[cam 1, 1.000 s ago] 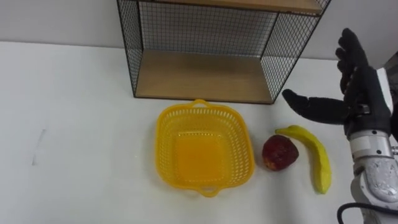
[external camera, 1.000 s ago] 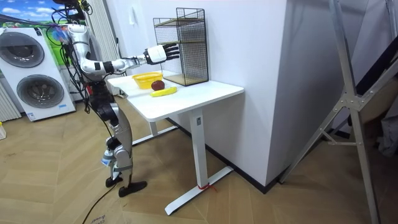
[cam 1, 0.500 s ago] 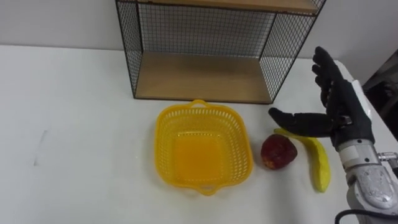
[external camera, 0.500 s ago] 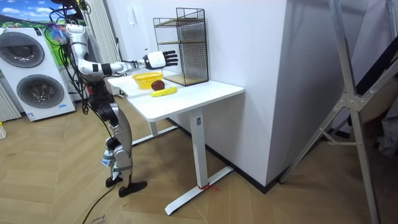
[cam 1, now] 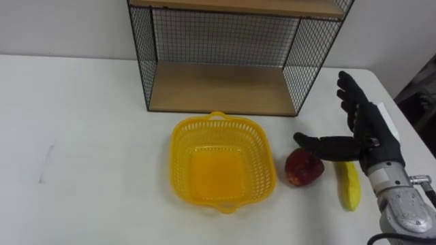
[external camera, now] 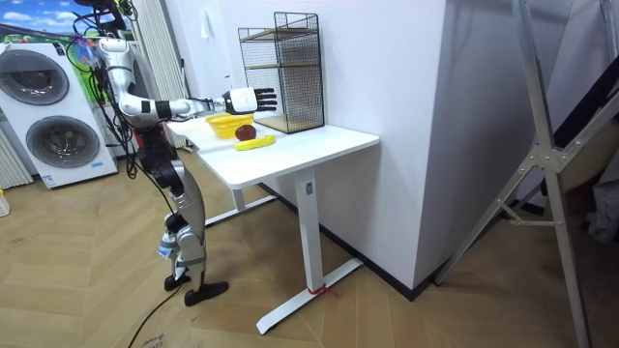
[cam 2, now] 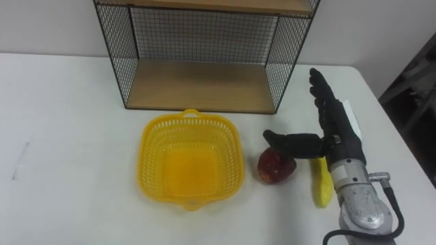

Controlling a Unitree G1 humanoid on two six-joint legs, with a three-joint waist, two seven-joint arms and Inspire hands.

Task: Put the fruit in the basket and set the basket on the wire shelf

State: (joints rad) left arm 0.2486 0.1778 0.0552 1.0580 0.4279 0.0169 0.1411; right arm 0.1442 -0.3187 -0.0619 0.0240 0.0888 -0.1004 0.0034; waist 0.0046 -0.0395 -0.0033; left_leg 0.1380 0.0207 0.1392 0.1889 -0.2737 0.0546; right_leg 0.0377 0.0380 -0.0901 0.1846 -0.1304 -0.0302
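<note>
My right hand [cam 1: 364, 133] is wide open, fingers straight, thumb stuck out over the apple [cam 1: 303, 169]. It holds nothing. The banana [cam 1: 349, 187] lies just beside the apple, its far end hidden under my hand. The basket [cam 1: 182, 153] sits empty beside the apple, on the table [cam 1: 88, 122], before the shelf [cam 1: 218, 87].

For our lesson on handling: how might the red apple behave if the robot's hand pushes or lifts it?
The apple looks round and lies loose on the table, so a push would probably roll it. Its skin looks smooth, so the open right hand might slip unless it wraps well round.
</note>
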